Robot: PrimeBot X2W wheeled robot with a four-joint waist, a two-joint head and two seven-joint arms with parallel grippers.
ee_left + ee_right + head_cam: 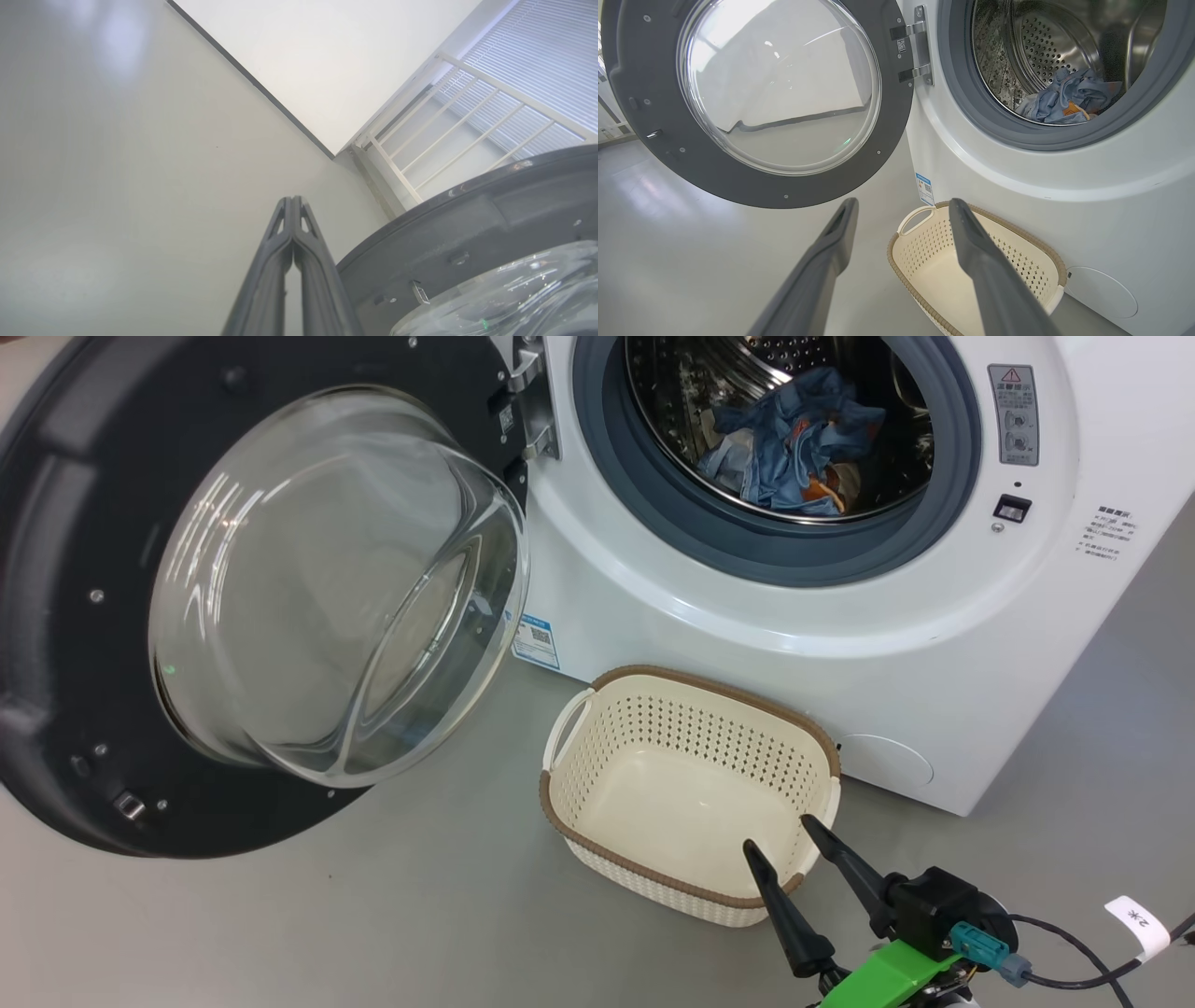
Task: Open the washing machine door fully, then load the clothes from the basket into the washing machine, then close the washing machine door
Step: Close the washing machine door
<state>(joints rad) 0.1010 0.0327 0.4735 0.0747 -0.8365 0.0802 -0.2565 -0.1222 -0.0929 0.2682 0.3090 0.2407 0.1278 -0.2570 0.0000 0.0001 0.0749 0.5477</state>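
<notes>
Clothes (794, 443) in drum (674, 383), right gripper (776, 832) well below, near basket (653, 733)

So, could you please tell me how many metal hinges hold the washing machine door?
2. Both bridge the open door and the washing machine front, left of the drum opening: an upper hinge and a lower hinge directly beneath it.

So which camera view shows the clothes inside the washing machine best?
The head view: it looks down into the drum, so the clothes show clearly, blue with orange prints. The right wrist view sees them from lower, so the heap looks flatter. The left wrist view faces the floor and the door's rim.
</notes>
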